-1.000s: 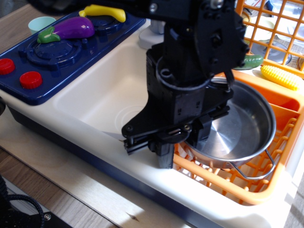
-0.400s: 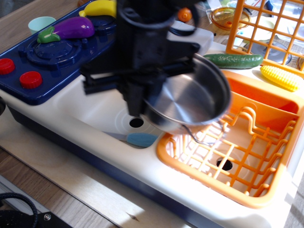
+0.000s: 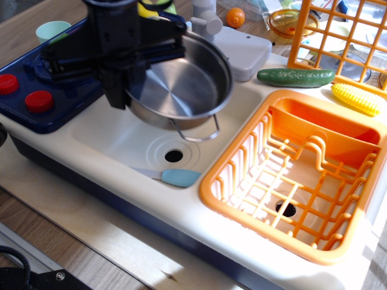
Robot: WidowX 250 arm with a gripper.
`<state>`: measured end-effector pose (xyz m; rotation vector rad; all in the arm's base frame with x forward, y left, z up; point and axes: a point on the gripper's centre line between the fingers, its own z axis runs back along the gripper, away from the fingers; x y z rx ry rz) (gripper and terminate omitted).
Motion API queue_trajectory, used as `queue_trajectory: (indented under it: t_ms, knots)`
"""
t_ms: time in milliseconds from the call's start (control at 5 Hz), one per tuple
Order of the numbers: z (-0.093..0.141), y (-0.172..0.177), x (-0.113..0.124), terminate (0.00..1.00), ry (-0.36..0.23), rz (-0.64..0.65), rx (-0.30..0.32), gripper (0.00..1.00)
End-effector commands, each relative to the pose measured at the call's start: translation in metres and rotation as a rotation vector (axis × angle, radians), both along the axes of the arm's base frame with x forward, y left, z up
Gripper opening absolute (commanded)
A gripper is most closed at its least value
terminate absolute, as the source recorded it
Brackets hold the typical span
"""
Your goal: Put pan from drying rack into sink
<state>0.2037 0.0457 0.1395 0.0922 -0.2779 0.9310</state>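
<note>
The shiny steel pan (image 3: pixel 181 84) hangs tilted in the air over the cream-white sink (image 3: pixel 115 136), above its black drain hole (image 3: pixel 173 156). One wire loop handle dangles from its lower rim. My black gripper (image 3: pixel 118 87) is shut on the pan's left rim and holds it up. The orange drying rack (image 3: pixel 299 175) stands to the right of the sink with nothing in it. The gripper's fingertips are partly hidden by the pan.
A light-blue spatula (image 3: pixel 172 177) lies in the sink's front. A blue toy stove (image 3: pixel 36 90) with red knobs is at the left. A faucet (image 3: pixel 208 21), a cucumber (image 3: pixel 295 77), a corn cob (image 3: pixel 358 98) and an orange wire-grid basket (image 3: pixel 338 36) stand behind.
The gripper has lifted the pan out of the drying rack and carried it left, over the sink. The rack now stands without the pan.
</note>
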Motion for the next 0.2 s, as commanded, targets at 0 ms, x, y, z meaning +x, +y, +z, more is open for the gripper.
queue_trajectory:
  t_ms: [0]
  knots:
    - [-0.0098, 0.0190, 0.0075, 1.00, -0.048, -0.064, -0.023, 0.00]
